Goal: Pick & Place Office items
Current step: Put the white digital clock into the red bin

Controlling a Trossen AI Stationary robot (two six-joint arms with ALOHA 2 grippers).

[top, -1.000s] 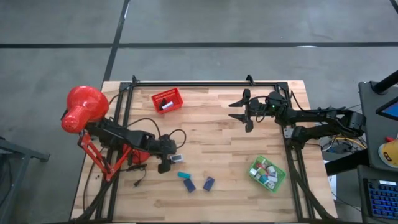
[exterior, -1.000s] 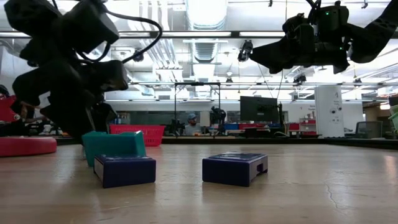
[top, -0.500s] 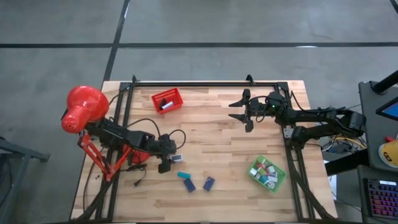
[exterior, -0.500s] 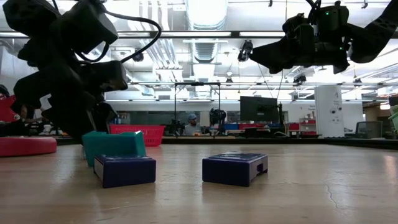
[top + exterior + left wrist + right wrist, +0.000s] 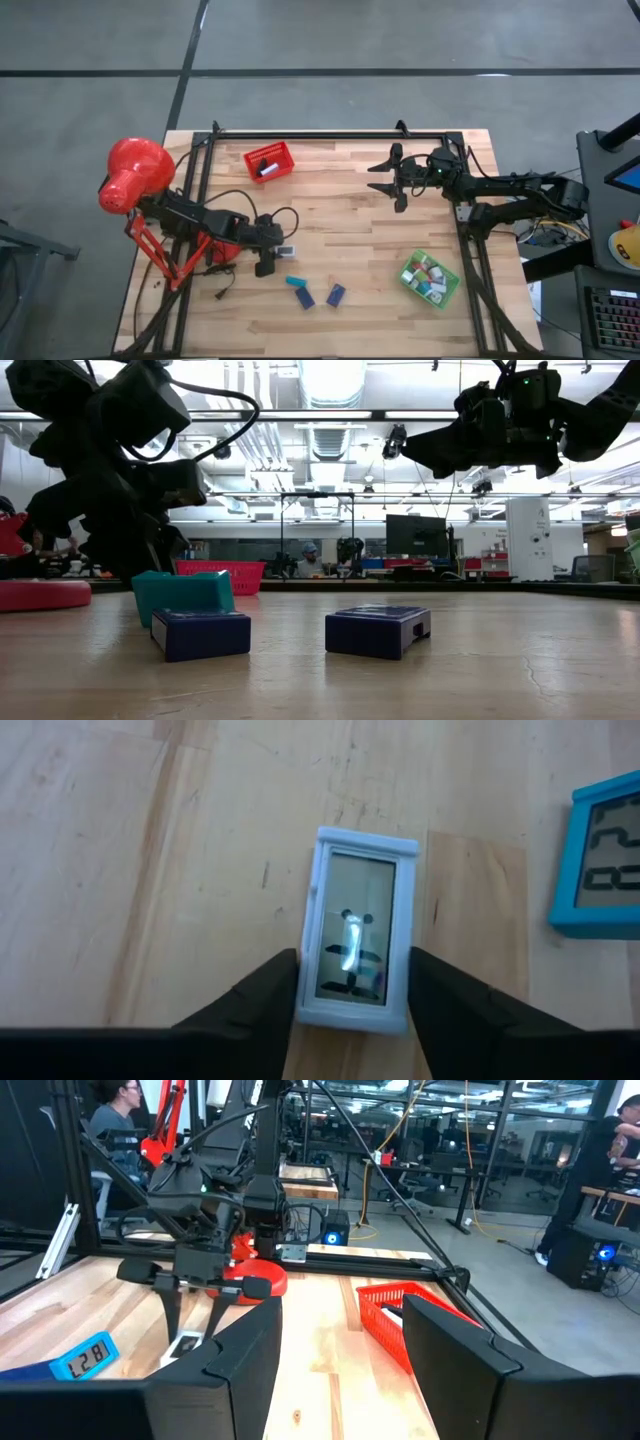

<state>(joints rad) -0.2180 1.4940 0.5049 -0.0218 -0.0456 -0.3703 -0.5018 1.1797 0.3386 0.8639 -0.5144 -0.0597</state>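
A small white clock-like piece point(image 5: 355, 945) lies flat on the wooden table, left of the middle point(image 5: 287, 253). My left gripper point(image 5: 350, 995) slants down over it and is shut on it point(image 5: 279, 254). A teal piece point(image 5: 295, 281) stands on its edge and two navy pieces point(image 5: 306, 297) point(image 5: 336, 294) rest flat on the table nearer the front edge. My right gripper point(image 5: 384, 178) hangs open and level, well above the table at the far right, with nothing between its fingers point(image 5: 340, 1350). My left gripper pinches the white piece by its two long sides point(image 5: 303, 990), at the end nearest the wrist. The fingers point(image 5: 262, 995) slant down from the table's left and lie along the piece. It lies flat on the table, face up.
A red tray point(image 5: 270, 161) stands at the far left, and a green tray point(image 5: 409, 284) with several small pieces at the near right. A big red lamp point(image 5: 135, 175) and its base sit beside the left arm. Bare wood lies between the arms.
My left gripper has stayed in place and drawn its fingers in around the white piece, which still lies flat on the table.
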